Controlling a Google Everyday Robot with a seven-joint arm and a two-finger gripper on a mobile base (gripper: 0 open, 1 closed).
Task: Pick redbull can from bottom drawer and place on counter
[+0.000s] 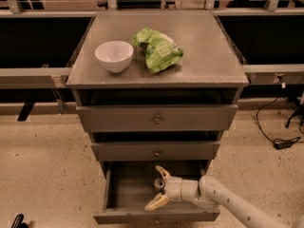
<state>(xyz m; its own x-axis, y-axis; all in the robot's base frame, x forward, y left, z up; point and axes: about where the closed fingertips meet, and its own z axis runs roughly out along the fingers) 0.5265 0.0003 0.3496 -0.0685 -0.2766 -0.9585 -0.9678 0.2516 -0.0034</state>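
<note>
Can stands upright, top up, in open bottom drawer, right of middle. Gripper spread wide around it, not clenched. Bowl and green bag sit near the counter front-left.

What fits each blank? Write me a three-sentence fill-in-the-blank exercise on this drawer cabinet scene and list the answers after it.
1. The round white ceramic bowl stands on the flat grey counter beside a crumpled ____ bag.
2. The robot's cream-coloured gripper reaches into the ____ grey drawer, which is pulled out.
3. Its jaws stand ____, one on either side of a slim silver-topped can.

Missing words: green; bottom; open.
</note>
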